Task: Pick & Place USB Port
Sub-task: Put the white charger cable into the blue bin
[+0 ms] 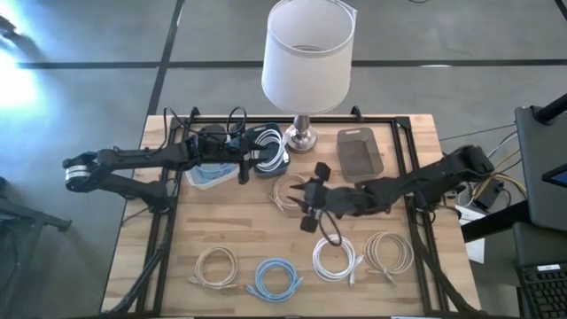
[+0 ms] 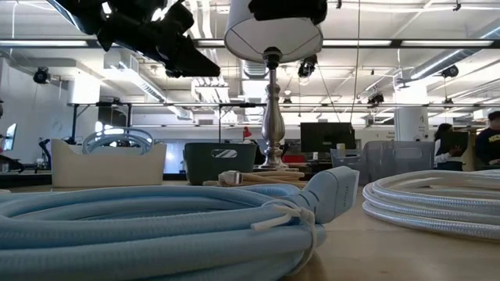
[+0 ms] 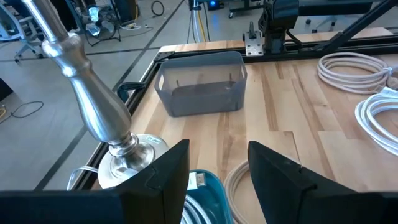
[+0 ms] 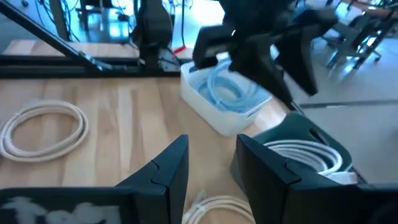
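Several coiled USB cables lie flat on the wooden table: a beige coil (image 1: 288, 190) mid-table, and beige (image 1: 217, 266), blue (image 1: 275, 276), white (image 1: 337, 259) and beige (image 1: 390, 252) coils along the near edge. My right gripper (image 1: 303, 200) hovers open just right of the mid-table beige coil (image 4: 214, 208), holding nothing. My left gripper (image 1: 246, 164) is open and empty above the teal bin (image 1: 270, 151), which holds a white cable (image 4: 305, 155). Beside it, a white bin (image 1: 208, 173) holds a blue cable (image 4: 227, 90).
A lamp with a white shade (image 1: 308, 53) stands on a metal base (image 3: 134, 155) at the far middle. An empty grey bin (image 1: 359, 151) sits right of it. A black frame (image 1: 412, 168) borders the table. A thin black loop (image 1: 332, 237) shows below the right gripper.
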### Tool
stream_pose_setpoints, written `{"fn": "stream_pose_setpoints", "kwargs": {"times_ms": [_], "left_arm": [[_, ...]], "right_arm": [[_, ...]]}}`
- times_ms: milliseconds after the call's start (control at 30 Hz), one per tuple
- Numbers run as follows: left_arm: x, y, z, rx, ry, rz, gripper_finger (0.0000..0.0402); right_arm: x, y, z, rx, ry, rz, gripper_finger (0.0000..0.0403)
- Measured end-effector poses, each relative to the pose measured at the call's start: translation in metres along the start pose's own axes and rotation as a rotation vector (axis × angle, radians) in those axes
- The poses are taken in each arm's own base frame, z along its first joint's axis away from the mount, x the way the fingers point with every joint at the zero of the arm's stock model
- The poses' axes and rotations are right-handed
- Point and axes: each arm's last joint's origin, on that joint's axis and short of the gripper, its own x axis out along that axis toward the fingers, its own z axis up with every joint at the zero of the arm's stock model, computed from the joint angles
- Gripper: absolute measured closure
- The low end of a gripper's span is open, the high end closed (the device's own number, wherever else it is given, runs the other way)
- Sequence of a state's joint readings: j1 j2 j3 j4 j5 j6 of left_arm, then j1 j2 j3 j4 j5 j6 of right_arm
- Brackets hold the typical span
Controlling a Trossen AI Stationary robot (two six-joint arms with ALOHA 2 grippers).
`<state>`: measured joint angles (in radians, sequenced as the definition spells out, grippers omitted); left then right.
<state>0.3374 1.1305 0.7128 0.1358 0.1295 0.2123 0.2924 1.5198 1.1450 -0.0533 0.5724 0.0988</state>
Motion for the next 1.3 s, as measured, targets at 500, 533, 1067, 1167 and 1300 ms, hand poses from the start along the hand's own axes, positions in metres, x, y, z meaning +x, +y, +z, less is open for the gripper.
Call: {"fn": "stream_pose_setpoints", "kwargs": {"times_ms": [500,533,1067,1167,1300], "left_arm": [[0.000,0.000,0.000,-0.001,0.004,-0.001,0.0234],[0.000,0.000,0.000,0.000,0.004,-0.001,0.0234],[0.000,0.000,0.000,0.000,0.003,-0.001,0.0234],[0.000,0.000,0.000,0.000,0.003,-0.001,0.0234],[0.000,0.000,0.000,0.000,0.003,-0.001,0.0234]], "right_arm": [[-0.006,-0.004,-0.008,-0.069,0.040,0.003,0.0289],[-0.005,-0.004,-0.008,-0.068,0.041,0.002,0.0289],[-0.002,-0.009,-0.011,-0.086,0.051,-0.019,0.0273],[0.000,-0.014,-0.010,-0.082,0.052,-0.040,0.0275],[0.001,-0.021,-0.008,-0.066,0.050,-0.058,0.0282]]}}
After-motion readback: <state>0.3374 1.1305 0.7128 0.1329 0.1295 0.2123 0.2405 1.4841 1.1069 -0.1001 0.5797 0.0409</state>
